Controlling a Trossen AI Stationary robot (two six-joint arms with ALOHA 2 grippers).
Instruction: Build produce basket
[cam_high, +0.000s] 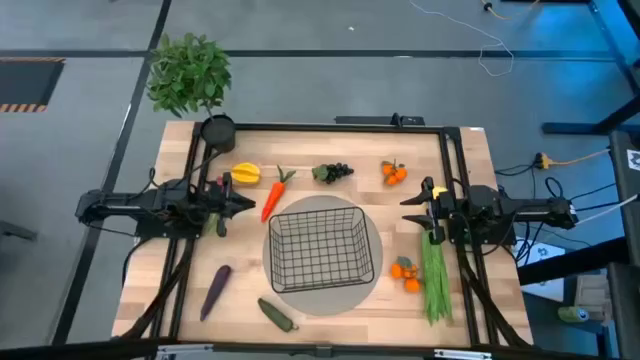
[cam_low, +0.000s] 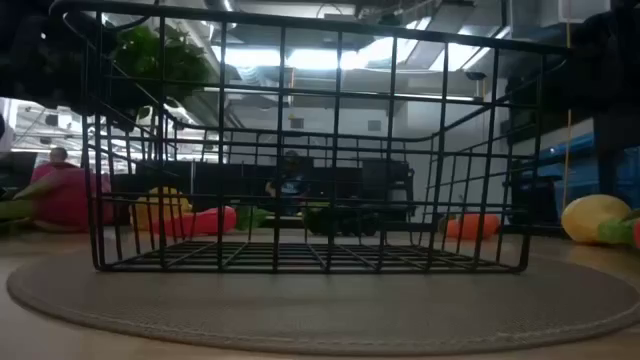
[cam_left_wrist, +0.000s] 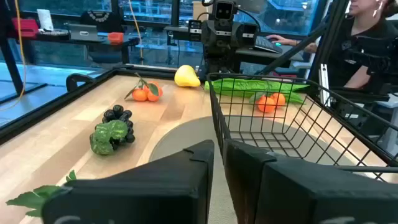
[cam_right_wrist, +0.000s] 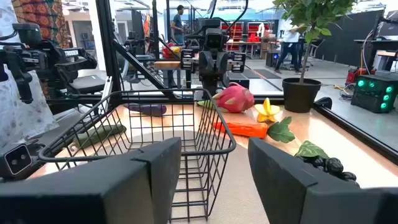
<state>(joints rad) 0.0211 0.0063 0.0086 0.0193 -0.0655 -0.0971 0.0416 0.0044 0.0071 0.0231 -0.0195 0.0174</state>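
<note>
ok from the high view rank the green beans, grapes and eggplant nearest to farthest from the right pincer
1. Green beans: just below the right pincer, at the table's right edge.
2. Grapes: back of the table, past the basket.
3. Eggplant: far front-left corner, across the basket.

From above we see the black wire basket (cam_high: 321, 249) sitting empty on a round grey mat (cam_high: 290, 296) at the middle of the wooden surface (cam_high: 180, 290), with our left gripper (cam_high: 243, 202) just off its left side and our right gripper (cam_high: 408, 208) off its right. Behind it lie a star fruit (cam_high: 246, 174), a carrot (cam_high: 274, 193), dark grapes (cam_high: 335, 172) and a tangerine pair (cam_high: 394, 172). More tangerines (cam_high: 406, 273) and green beans (cam_high: 435, 276) lie to its right, an eggplant (cam_high: 215, 291) and a cucumber (cam_high: 277, 314) at front left, and a potted plant (cam_high: 189, 74) beyond the far left corner.
</note>
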